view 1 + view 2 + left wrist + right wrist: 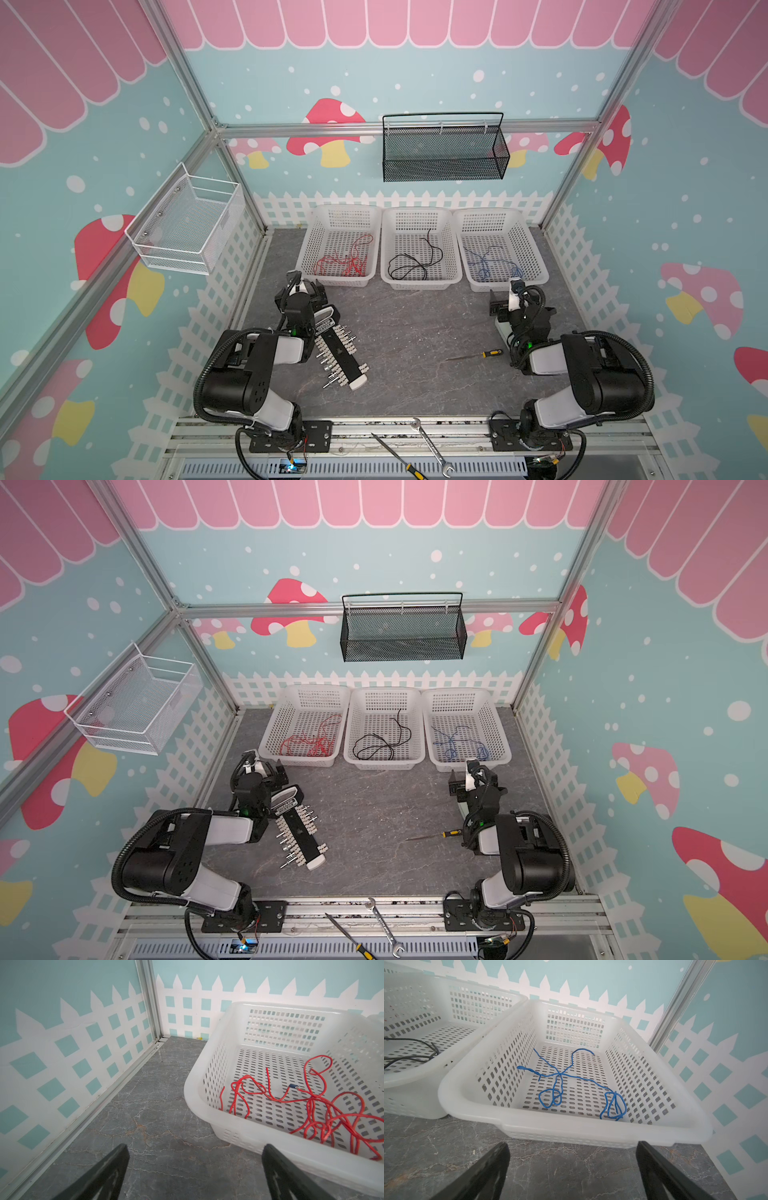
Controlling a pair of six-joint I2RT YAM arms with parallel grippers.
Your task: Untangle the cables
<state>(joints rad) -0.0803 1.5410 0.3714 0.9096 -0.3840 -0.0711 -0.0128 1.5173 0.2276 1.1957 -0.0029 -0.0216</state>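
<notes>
Left gripper (195,1147) and right gripper (573,1144) are held wide open and empty, seemingly because red cables (311,1103), black cable (409,268) and blue cables (560,1074) are already sorted into separate baskets (419,210).

Three white perforated baskets (309,245) (415,286) (536,253) are counted on the bench (415,332), holding one red cable tangle (311,1103), one black cable (411,266) and one blue cable tangle (559,1075). Two screwdrivers (478,355) (395,455), one spanner (430,446), one socket rail (338,357) and two wall-hung mesh baskets (444,153) (187,226) are seen.
</notes>
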